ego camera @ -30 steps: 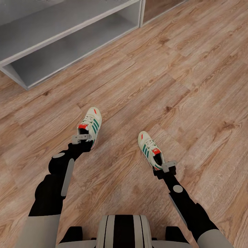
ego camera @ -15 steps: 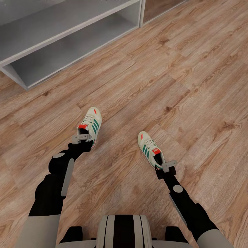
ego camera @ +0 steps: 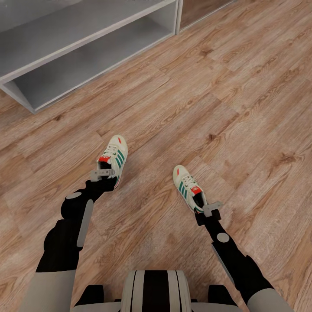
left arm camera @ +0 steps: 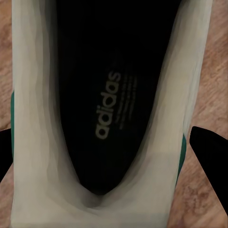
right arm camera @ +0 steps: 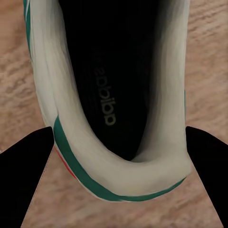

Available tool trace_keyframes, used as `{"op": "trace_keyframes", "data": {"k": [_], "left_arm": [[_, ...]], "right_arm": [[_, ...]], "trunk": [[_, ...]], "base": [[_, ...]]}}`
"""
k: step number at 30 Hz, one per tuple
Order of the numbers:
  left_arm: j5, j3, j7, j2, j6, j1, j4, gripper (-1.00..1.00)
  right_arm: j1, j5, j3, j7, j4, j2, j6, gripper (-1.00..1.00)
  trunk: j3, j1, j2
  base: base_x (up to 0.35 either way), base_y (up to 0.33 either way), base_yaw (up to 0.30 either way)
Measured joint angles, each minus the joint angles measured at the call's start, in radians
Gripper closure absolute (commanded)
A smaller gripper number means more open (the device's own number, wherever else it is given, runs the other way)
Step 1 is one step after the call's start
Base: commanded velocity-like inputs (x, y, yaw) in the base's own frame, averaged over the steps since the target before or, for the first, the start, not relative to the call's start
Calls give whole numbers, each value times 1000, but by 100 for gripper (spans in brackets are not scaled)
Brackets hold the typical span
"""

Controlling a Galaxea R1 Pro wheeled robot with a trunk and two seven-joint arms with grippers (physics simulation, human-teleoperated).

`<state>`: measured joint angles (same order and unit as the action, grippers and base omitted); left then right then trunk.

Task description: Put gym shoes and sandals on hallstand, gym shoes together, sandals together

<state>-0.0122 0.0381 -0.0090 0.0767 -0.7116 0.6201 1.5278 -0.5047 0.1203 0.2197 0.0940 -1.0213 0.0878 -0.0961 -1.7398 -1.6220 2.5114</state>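
Early on: both white teal-striped lace-up gym shoes (ego camera: 114, 157) (ego camera: 189, 187) on wood-plank floor (ego camera: 242, 108), my L end effector (left arm camera: 114, 156) & R end effector (right arm camera: 118, 152) clamped on heels; white-grey rack (ego camera: 86, 47) upper left, nothing on it where visible.

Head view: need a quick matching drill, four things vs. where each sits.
Things:
1. Left shoe
2. Right shoe
3. Rack
4. Robot base

Places:
a. bottom centre of the head view
b. on the floor at the left claw
c. top left of the head view
d. on the floor at the right claw

Pairs: 1-b, 2-d, 3-c, 4-a
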Motion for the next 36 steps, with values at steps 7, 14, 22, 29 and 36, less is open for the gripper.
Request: {"op": "trace_keyframes", "data": {"k": [7, 14, 22, 29, 36], "left_arm": [[3, -1, 0, 0, -69, 0, -1, 100], [8, -2, 2, 0, -91, -1, -3, 100], [10, -4, 9, 0, -93, -45, -6, 100], [9, -8, 13, 3, -91, -94, -8, 100], [9, -8, 12, 3, -91, -170, -8, 100]], "right_arm": [[0, -1, 1, 0, -3, -3, -1, 100], [0, -1, 4, 1, -5, -5, -1, 100], [0, -3, 6, 1, -3, -5, -9, 100], [0, -3, 7, 0, -3, -5, -11, 100], [0, -4, 7, 1, -5, -5, -16, 100]], "trunk": [[15, 2, -1], [42, 5, -3], [73, 9, -4], [100, 12, -6], [127, 15, -8]], "base": [[0, 0, 0], [0, 0, 0], [0, 0, 0], [0, 0, 0], [0, 0, 0]]}}
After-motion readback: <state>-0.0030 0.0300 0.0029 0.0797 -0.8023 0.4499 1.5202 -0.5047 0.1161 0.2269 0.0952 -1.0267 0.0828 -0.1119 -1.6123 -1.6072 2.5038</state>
